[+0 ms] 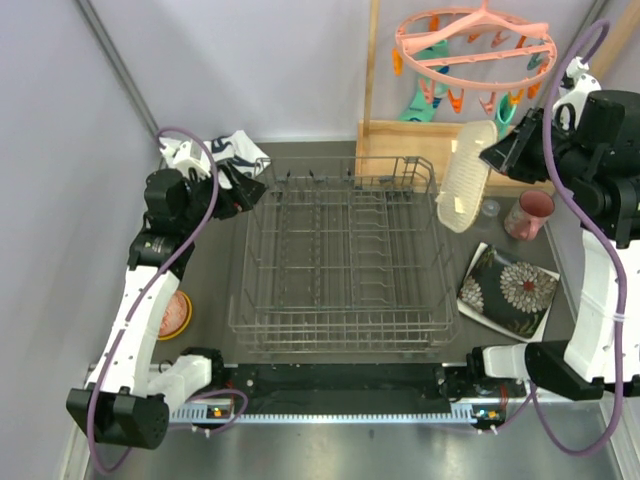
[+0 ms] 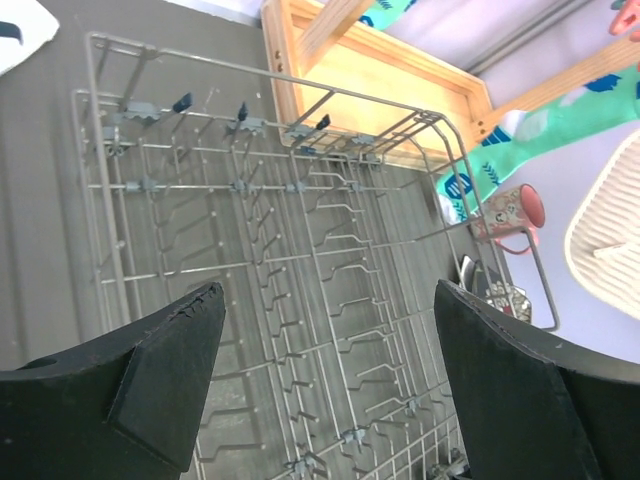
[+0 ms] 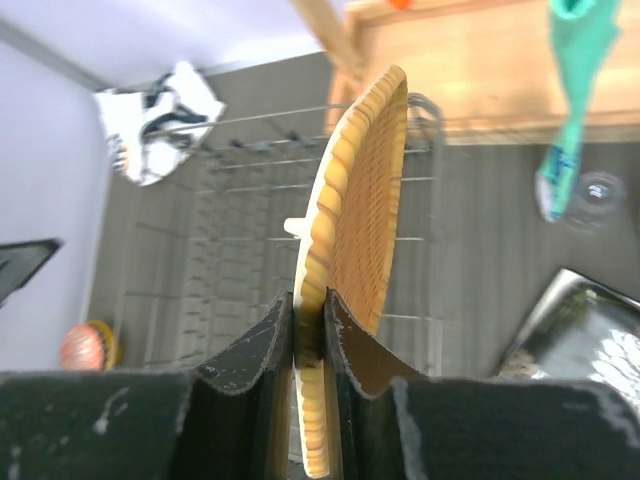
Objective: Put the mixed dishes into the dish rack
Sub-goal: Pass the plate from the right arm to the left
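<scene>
Robot lab cell, staged as a kitchen/laundry corner, not reading as a real home. Two arms (image 1: pixel 140 310) are sitting bolted to a black rail (image 1: pixel 340 385) at the near table edge, purple cables (image 1: pixel 190 133) looping off them. Plain pale walls (image 1: pixel 280 60) are boxing in a dark grey tabletop (image 1: pixel 210 290). Household props are filling it: wire dish rack (image 1: pixel 340 260), yellow wooden plate (image 1: pixel 465 178), black floral plate (image 1: pixel 508 290), pink cup (image 1: pixel 528 215), wooden tray (image 1: pixel 400 135), printed cloth (image 1: pixel 215 152). Pink peg hanger (image 1: pixel 475 45) is dangling teal socks (image 1: pixel 425 100).
</scene>
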`<state>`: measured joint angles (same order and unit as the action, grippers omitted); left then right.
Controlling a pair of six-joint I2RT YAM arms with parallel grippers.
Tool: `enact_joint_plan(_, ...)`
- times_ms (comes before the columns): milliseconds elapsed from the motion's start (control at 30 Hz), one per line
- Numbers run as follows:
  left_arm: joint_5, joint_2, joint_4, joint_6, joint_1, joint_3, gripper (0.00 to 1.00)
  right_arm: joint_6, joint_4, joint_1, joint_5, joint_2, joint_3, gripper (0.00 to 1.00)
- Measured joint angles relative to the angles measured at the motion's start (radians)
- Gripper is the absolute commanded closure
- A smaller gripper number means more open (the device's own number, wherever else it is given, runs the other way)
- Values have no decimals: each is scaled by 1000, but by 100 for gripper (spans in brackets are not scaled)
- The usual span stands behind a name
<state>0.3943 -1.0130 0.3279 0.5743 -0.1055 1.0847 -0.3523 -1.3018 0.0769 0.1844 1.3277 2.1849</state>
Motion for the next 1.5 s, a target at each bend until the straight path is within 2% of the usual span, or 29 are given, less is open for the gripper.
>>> enact_joint_plan(267, 106, -20, -90, 72, 0, 0, 13, -36, 123, 4, 198, -48, -106, 100)
enact_joint_plan(600, 236, -55, -280, 218, -11, -19, 13, -57, 227, 64, 325, -52, -236, 100)
enact_joint_plan(833, 264, -101, -414, 285, -93, -36, 13, -123, 348, 72, 420, -67, -321, 100)
enact_joint_plan(1000, 253, -131, -513, 319, -191, -110, 13, -174, 416, 76, 467, -77, -346, 100)
enact_joint_plan(1133, 248, -164, -655, 393, -254, -190, 13, -197, 452, 79, 490, -82, -346, 100)
enact_joint_plan(1300, 245, -242, -944, 529, -300, -296, 14, -222, 478, 80, 514, -87, -346, 100)
enact_joint_plan(1500, 241, -336, -1173, 640, -334, -303, 14, -261, 529, 80, 549, -98, -382, 100)
